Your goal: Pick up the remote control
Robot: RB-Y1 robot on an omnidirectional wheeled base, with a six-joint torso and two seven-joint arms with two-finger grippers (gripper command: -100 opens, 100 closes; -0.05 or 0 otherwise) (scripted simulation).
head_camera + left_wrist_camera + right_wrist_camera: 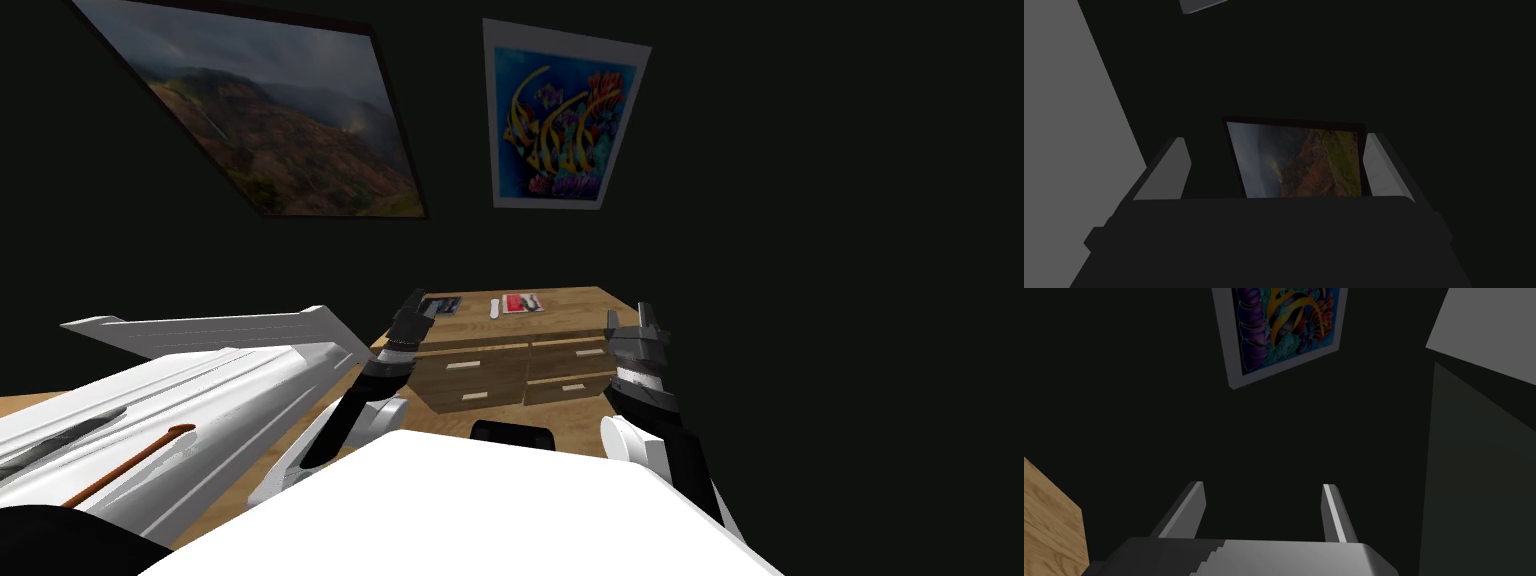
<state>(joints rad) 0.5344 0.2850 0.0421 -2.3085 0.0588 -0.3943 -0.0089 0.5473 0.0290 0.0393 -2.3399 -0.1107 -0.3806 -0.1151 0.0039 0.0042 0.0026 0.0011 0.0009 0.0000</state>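
Head camera first. The robot faces a wooden dresser (500, 365), and the remote control (494, 307), a small white bar, lies on its top toward the back, dead ahead at twelve o'clock. A red booklet (523, 302) sits just beside the remote at its three o'clock. A dark booklet (440, 304) lies a little apart at its nine o'clock. The left gripper (415, 303) hangs well short of the dresser's left end and that dark booklet, at roughly eleven o'clock from the chest. The right gripper (630, 315) hovers short of the right end, at about one o'clock. The remote lies beyond them, and neither touches it.

Over to the left wrist camera. The left gripper (1275, 142) has its fingers spread wide with nothing between them, and it is aimed up and away from the dresser.

Right wrist camera now. The right gripper (1263, 486) is just as wide open and empty, with a corner of the dresser top off to one side.

This looks like the approach step, with the grasp not yet begun. Next, one wrist needs to tip down over the remote. The left looks nearer, and its fingers should straddle the remote's narrow width without catching the red booklet.
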